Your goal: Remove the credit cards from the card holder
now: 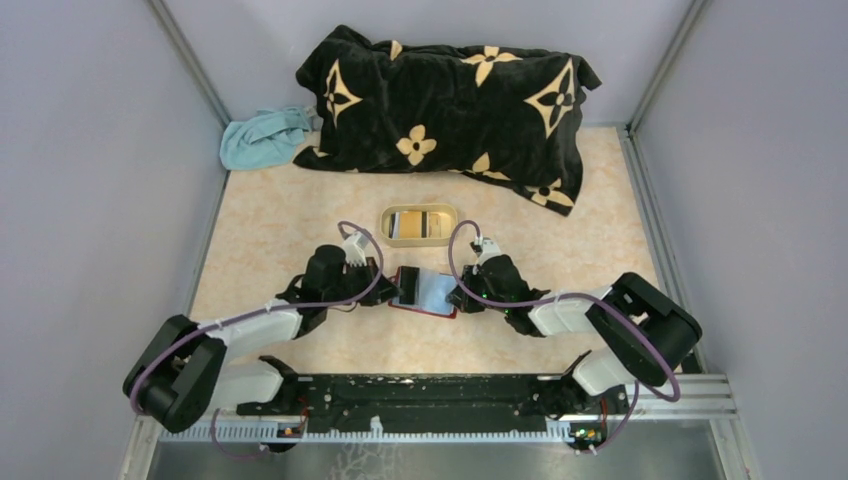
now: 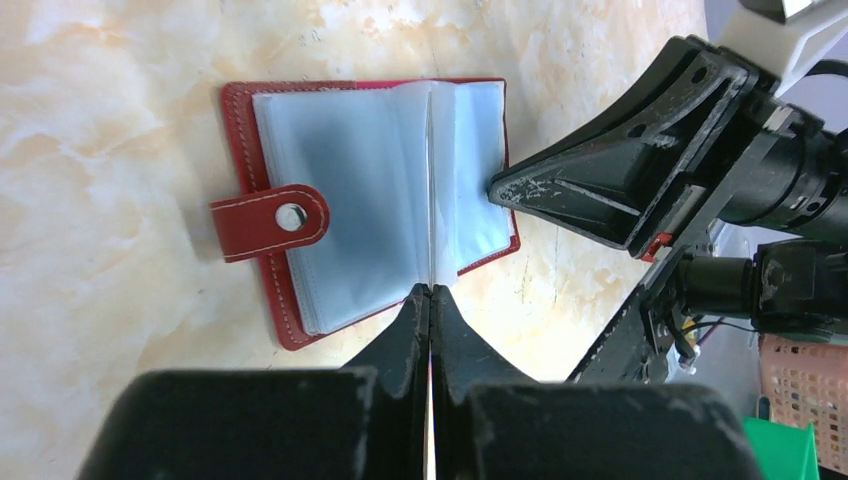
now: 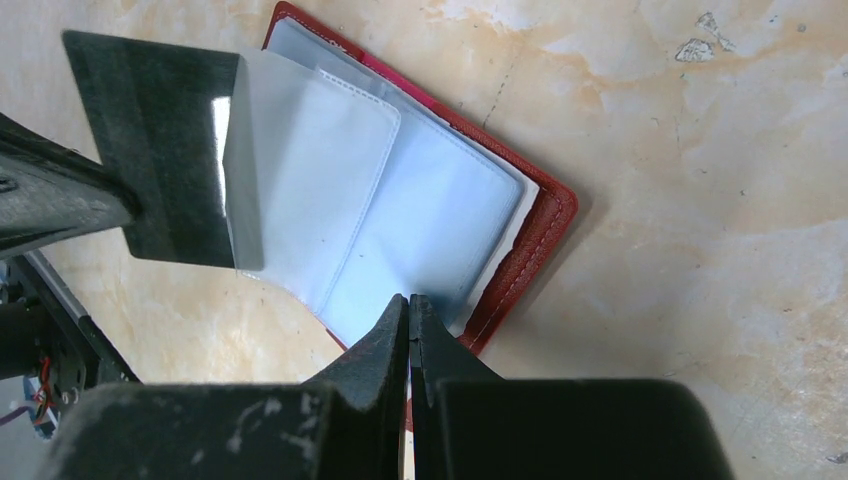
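Extraction step: card holder (image 1: pixel 425 292) open at table (image 1: pixel 280 220) centre. Left gripper (image 2: pixel 431 292), at its 9 o'clock, clamps a black credit card (image 3: pixel 160 150) half out of its sleeve. Right gripper (image 3: pixel 409 303), closed, pins the 3 o'clock edge. Next, probably: pull the card clear.

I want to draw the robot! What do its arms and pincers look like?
The left arm and right arm have white links, chunky black joints and looping purple cables. The left pincer and right pincer are black, scuffed, tapering wedges.

I see a black flowered blanket (image 1: pixel 450 105) at the back, teal cloth (image 1: pixel 262 138) beside it — beige oval tray (image 1: pixel 384 226) nearer.
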You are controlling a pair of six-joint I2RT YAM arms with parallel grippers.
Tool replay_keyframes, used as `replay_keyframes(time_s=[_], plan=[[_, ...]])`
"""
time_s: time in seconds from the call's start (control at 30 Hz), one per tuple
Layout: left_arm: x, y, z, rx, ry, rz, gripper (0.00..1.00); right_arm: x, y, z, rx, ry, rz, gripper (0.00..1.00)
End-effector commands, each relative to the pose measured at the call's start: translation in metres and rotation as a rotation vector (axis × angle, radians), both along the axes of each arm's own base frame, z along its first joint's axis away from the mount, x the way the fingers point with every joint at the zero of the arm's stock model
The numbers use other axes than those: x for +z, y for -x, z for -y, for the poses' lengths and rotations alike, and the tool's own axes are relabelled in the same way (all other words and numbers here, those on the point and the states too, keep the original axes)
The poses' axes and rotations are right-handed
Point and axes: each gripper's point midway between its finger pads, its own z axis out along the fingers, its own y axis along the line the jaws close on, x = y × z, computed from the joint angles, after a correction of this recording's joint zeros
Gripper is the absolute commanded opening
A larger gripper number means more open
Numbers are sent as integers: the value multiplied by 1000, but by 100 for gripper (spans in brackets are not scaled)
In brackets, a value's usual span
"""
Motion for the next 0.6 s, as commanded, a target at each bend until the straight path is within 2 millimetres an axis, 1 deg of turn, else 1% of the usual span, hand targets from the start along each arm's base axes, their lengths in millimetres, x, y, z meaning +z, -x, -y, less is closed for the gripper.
replay_keyframes(time_s=[0.0, 0.1, 0.13, 0.23, 0.27, 0.3, 0.33, 0.37, 0.4, 0.43, 0.47, 0.5, 0.57], plan=[[14, -8, -14, 33, -12, 44, 0, -13, 8, 14, 0, 77, -37, 0], [25, -12, -22, 46, -1, 70, 0, 4, 3, 12, 13, 60, 11, 0], [30, -13, -22, 44, 6, 83, 0, 13, 1, 10, 16, 45, 33, 0], [46, -10, -16, 1, 71, 108, 0, 43, -2, 3, 32, -30, 110, 0], [53, -6, -11, -33, 112, 120, 0, 56, -3, 0, 38, -67, 144, 4], [59, -2, -6, -66, 152, 127, 0, 68, -3, -3, 47, -102, 175, 17], [65, 3, -2, -97, 190, 127, 0, 80, -3, -5, 51, -139, 201, 38], [70, 8, 3, -136, 230, 128, 0, 90, -2, -8, 64, -171, 221, 51], [77, 14, 7, -174, 271, 133, 0, 101, -1, -12, 83, -203, 245, 61], [83, 20, 10, -204, 312, 125, 0, 109, 0, -15, 98, -228, 259, 67], [88, 26, 13, -242, 346, 128, 0, 116, 2, -18, 121, -252, 269, 70], [93, 29, 14, -257, 374, 137, 0, 122, 3, -22, 139, -275, 283, 71], [99, 33, 16, -280, 402, 151, 0, 128, 5, -27, 161, -306, 289, 71]])
